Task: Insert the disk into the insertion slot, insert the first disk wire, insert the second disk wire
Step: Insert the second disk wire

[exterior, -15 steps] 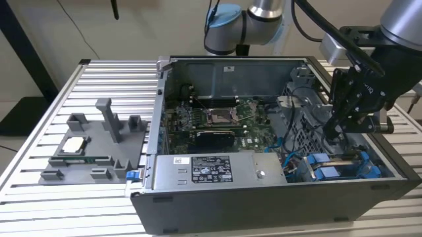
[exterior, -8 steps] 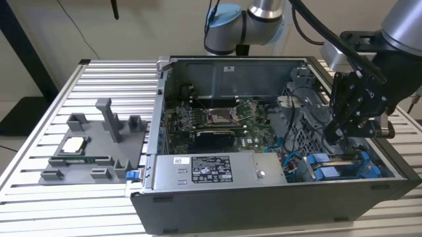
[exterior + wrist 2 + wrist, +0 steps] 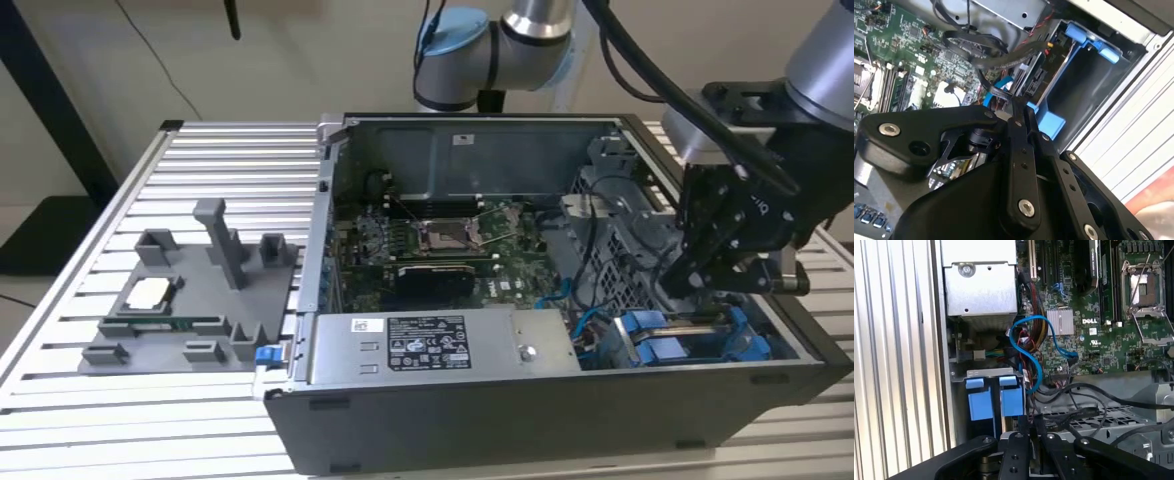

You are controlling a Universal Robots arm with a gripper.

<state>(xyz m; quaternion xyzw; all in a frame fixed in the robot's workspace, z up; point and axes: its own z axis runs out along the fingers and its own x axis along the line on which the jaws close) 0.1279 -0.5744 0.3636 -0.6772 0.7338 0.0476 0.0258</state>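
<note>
- One arm is at work. Its gripper (image 3: 707, 288) reaches down into the open computer case (image 3: 441, 430), in the lower part of the exterior view, toward the exterior view's right.
- In both wrist views the fingers (image 3: 1016, 445) are nearly closed toward the tips, with only a small gap left. Whether a wire end is pinched between them is hidden.
- The disk (image 3: 980, 405), known by its blue carrier, sits in the insertion slot (image 3: 985, 373) at that same corner of the case, just beside the fingertips. Its metal body is mostly hidden, so I cannot tell if it is pushed fully home.
- A blue cable (image 3: 1031, 318) loops just beside the slot, and black wires (image 3: 1089, 412) cross close to the gripper.
- By my judgement the work is at the wiring stage, with the disk step seemingly done.
- Risk: the loose loops lie so near the fingers that one could catch on the linkage and be dragged, pulling a plug off the green board (image 3: 1094, 340).
- Risk: a plug pressed in crooked could jam or bend its contacts, since wires crowd the space around the disk.
- Risk: pressing on a carrier that is not fully home could shift it in the slot.
</note>
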